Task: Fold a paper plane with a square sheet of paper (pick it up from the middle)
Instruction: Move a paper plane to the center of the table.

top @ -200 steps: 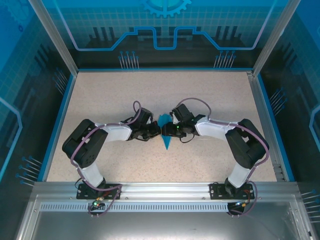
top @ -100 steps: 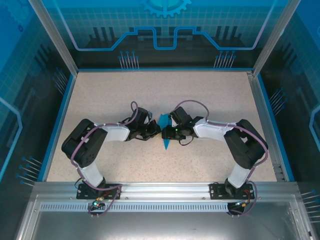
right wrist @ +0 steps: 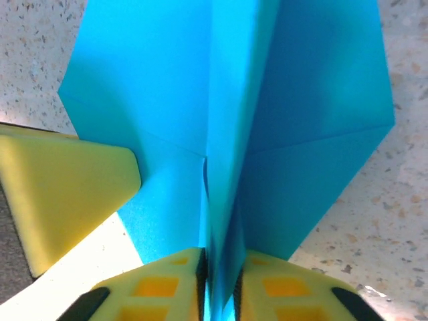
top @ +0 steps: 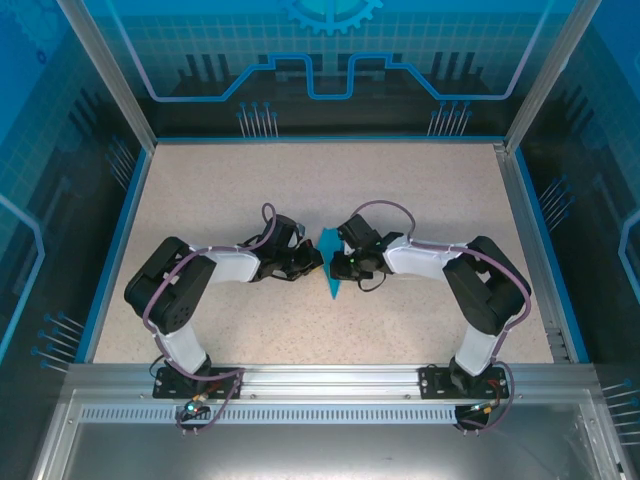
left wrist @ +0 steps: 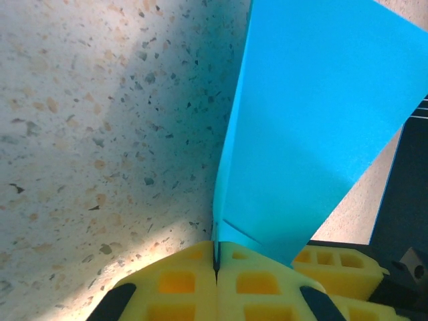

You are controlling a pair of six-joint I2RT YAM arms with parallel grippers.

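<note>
Top external view shows both arms bent inward so that the left gripper (top: pixel 311 262) and the right gripper (top: pixel 343 262) meet at the middle of the speckled table (top: pixel 250 190). The teal paper plane (top: pixel 331 285) stands between them, its narrow point toward the arm bases and its wider end toward the far wall.

In the left wrist view the left gripper (left wrist: pixel 216 259) is closed: its yellow pads (left wrist: pixel 177 281) press together with a folded edge of the paper plane (left wrist: pixel 307 120) pinched in the seam. The sheet rises from there as a broad flat flap above the table.

In the right wrist view the right gripper (right wrist: pixel 221 287) is closed on the central ridge of the paper plane (right wrist: pixel 154 80), one yellow pad (right wrist: pixel 281 287) on each side of the fold, with creased flaps spreading left and right. A yellow fingertip of the left gripper (right wrist: pixel 67 194) lies against the left flap
</note>
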